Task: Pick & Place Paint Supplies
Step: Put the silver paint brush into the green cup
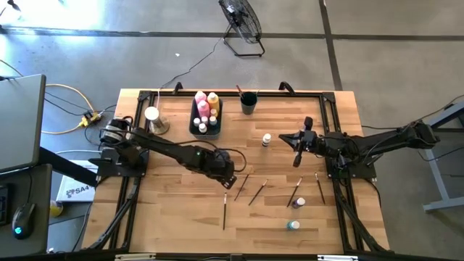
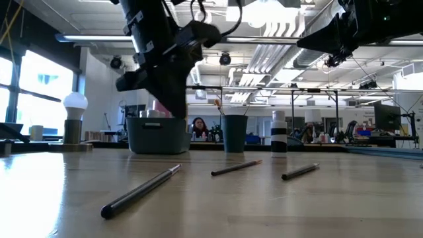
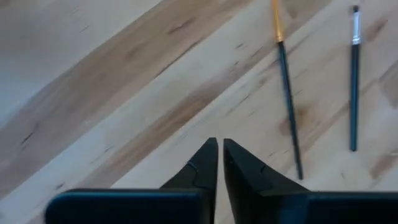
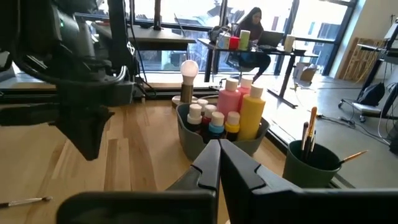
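Near the middle of the high view, the left tool (image 1: 230,180) is seen low over the counter (image 1: 174,217), its fingers (image 3: 208,163) nearly touching with nothing between them. Two paintbrushes (image 3: 287,93) are seen lying just beyond it. At right of centre, the right tool (image 1: 296,161) is held fully closed and empty. In the upper middle, the pink and yellow squeeze bottles (image 1: 206,104) are kept in a dark bin (image 1: 193,123), beside a dark cup (image 1: 249,104).

In the left wrist view the picture's edge cuts off the bristle end of one paintbrush (image 3: 286,87). The grey bin (image 4: 186,134) is partly hidden behind the right claw (image 4: 219,144).
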Robot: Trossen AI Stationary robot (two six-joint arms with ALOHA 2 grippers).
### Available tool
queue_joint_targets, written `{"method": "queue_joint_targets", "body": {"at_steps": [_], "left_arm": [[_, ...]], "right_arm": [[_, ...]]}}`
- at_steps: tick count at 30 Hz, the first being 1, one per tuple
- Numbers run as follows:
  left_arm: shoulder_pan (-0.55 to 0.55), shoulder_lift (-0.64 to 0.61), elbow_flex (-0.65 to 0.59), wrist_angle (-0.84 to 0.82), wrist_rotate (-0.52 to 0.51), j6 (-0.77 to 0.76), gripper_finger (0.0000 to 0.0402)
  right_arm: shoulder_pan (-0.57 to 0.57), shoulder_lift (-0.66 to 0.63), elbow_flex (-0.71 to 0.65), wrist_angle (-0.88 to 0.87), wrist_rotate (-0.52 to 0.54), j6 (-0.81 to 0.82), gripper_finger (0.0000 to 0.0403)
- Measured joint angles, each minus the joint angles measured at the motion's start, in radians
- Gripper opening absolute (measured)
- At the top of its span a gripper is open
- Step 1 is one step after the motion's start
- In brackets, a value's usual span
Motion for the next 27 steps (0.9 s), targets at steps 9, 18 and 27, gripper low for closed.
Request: {"method": "queue_joint_targets", "body": {"at_steps": [9,18,27], "left_arm": [[0.009,0.086,0.002,0.078,0.154,-0.014,0.0134],[0.009,0.155,0.000,0.132,0.249,-0.052,0.0199],[-0.026,0.162,0.003,0.117,0.224,-0.175,0.0200]], "right_arm": [[0.000,0.000,0.000,-0.006,0.003,-0.008,0.0002],[0.000,0.000,0.000,-0.015,0.048,-0.008,0.0002],[0.000,0.000,0.000,-0.013,0.049,-0.008,0.0002]]}}
